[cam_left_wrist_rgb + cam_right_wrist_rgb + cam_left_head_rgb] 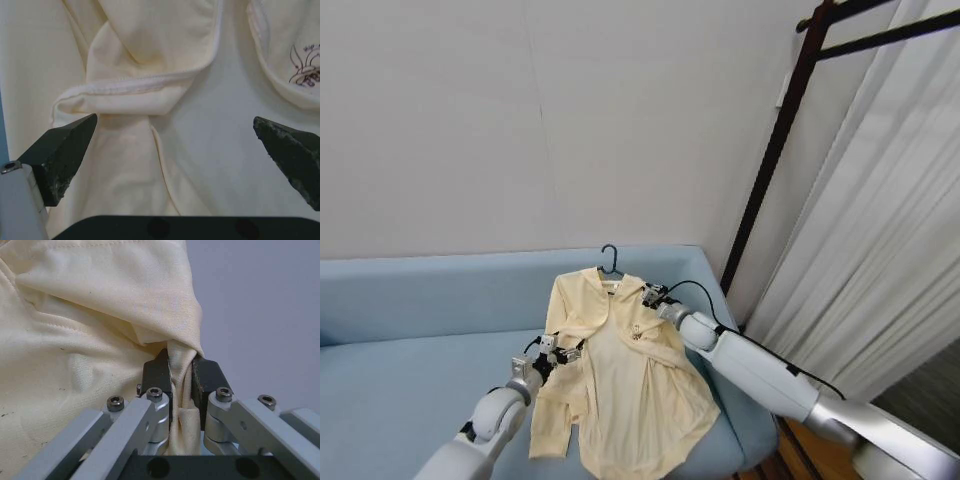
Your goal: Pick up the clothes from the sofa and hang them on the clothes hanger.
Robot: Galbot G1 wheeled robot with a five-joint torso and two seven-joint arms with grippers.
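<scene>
Two claws: the right claw (181, 372) pinches the cream shirt (620, 385) at its one-o'clock shoulder. Over its nine-o'clock sleeve the left claw (175, 119) gapes wide.

A pale blue upholstered sofa (410, 390) has a low backrest behind a flat, smooth seat. Directly on the seat, toward its right-hand end, a cream-yellow fabric jacket (620, 400) lies spread front up and partly open. Its collar rests against the backrest and its hem is near the seat's front edge. A dark hanger hook (610, 268) pokes out above the collar.
</scene>
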